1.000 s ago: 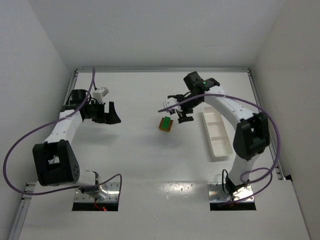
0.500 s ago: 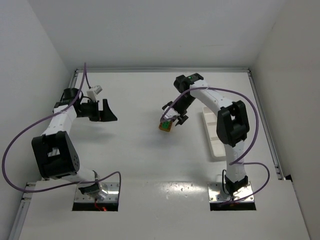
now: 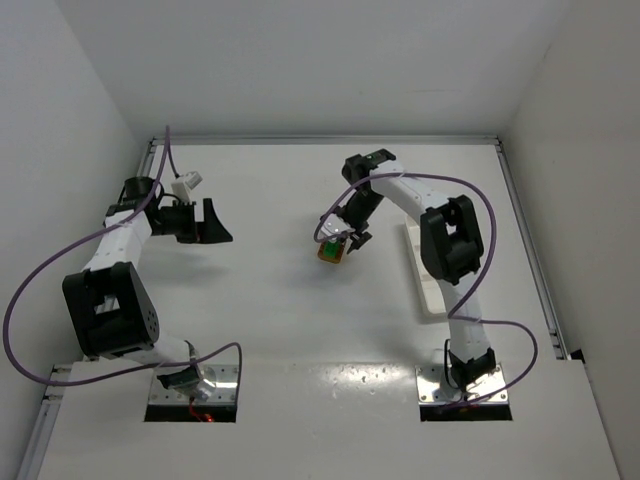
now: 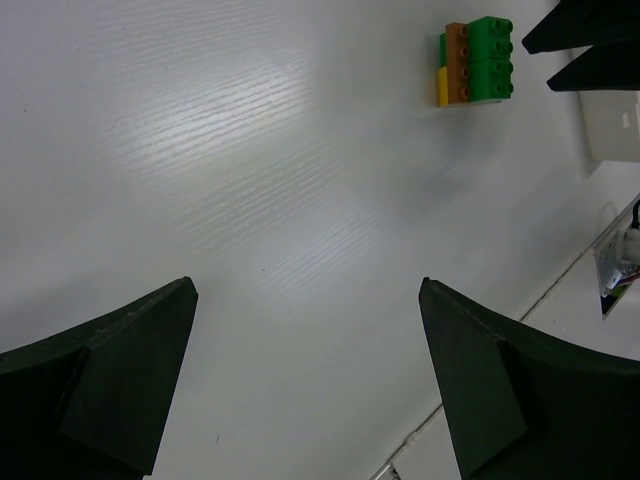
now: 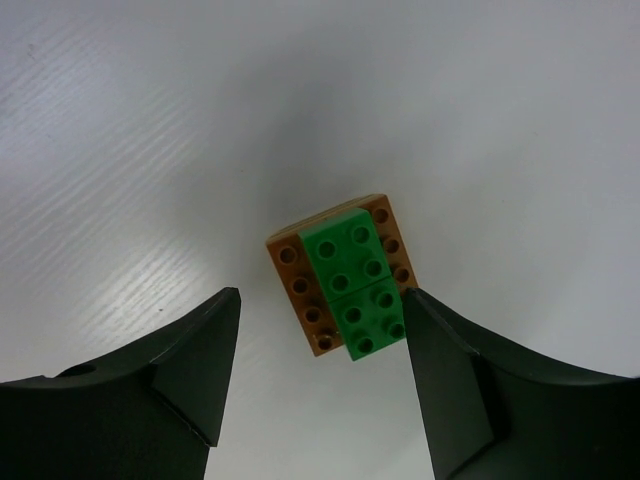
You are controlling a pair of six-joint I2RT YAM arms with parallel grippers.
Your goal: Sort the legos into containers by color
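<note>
- Overhead, shows legos (image 3: 331,251) as one small block on table (image 3: 290,320), just toward 1 o'clock of its centre.
- Puts right gripper (image 3: 338,238) close over block, reaching in from 1 o'clock; cannot tell jaw width or contact from up here.
- Places tray (image 3: 430,298) at 3 o'clock of block, apart from it, long axis roughly 11 to 5, partly hidden behind right arm.
- Sets left gripper (image 3: 222,225) at 9 o'clock of block, well apart, spread wide, holding nothing.
- From left wrist, frames bare table between fingers (image 4: 120,380) of left gripper (image 4: 305,290): wide apart, nothing gripped.
- Catches legos (image 4: 475,62) at 1 o'clock of frame: green bricks, a brown strip, a yellow piece at block's 8 o'clock corner.
- Shows black right fingers (image 4: 600,20) at 3 o'clock of block, just beside it, and a white tray corner (image 4: 612,125) at 4 o'clock.
- From right wrist, looks down on legos (image 5: 345,285) lying on table between fingers (image 5: 160,380) of right gripper (image 5: 322,292).
- Reads two green bricks on a brown plate, studs toward camera, long axis about 11 to 5.
- Finds jaws at middling width, straddling block, not clamped: finger at 3 o'clock right at block's corner, touching or just short, cannot tell; finger at 9 o'clock off it, a strip of table between.
</note>
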